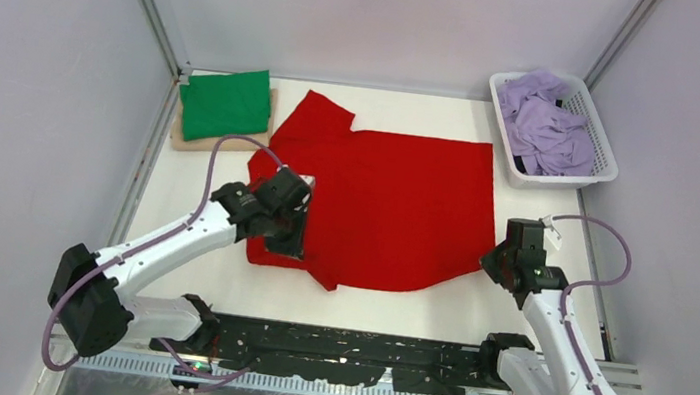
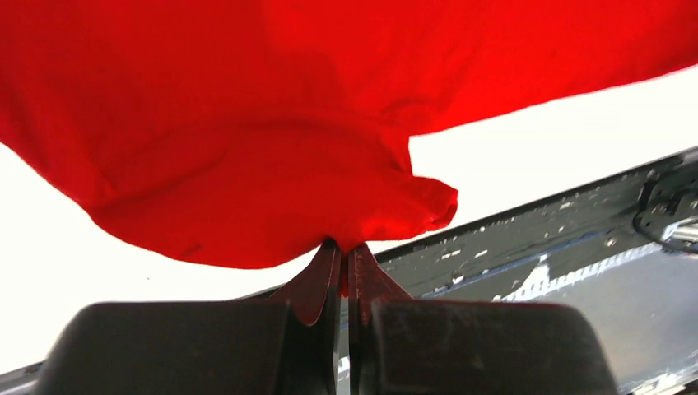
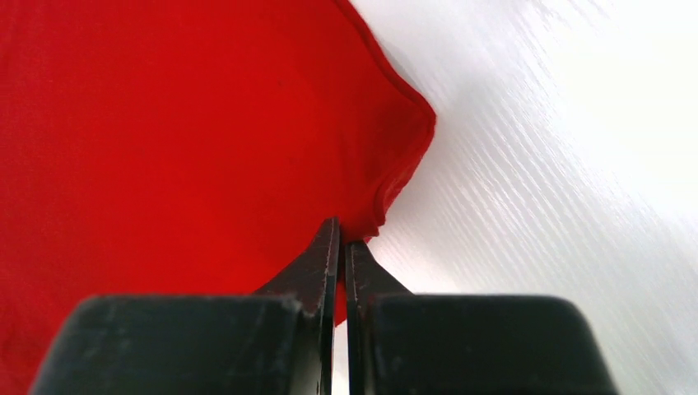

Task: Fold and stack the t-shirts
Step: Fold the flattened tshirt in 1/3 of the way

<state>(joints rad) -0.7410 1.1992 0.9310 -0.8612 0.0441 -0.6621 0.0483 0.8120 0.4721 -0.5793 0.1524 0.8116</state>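
bright red soft cloth short-sleeved t-shirt (image 1: 396,203) lies spread mostly flat in the middle of the white table (image 1: 393,309). its sleeves point to the far and near sides at the left, and its straight hem is on the right. the cloth is plain, one colour, with soft wrinkles. the left gripper (image 2: 344,247) has its fingers pressed together on a bunched fold at the shirt's near-left edge, beside the near sleeve. the right gripper (image 3: 340,232) is pinched tight on the stitched hem at the near-right corner, where the edge curls up a little.

a folded green t-shirt (image 1: 227,102) rests on a folded beige t-shirt (image 1: 179,136) at the far-left corner. crumpled pale lavender t-shirts (image 1: 541,125) fill a white plastic mesh basket (image 1: 605,156) at the far right. a small white piece sits at the right gripper, where the cable ends, too small to tell what it is or read any writing on it.
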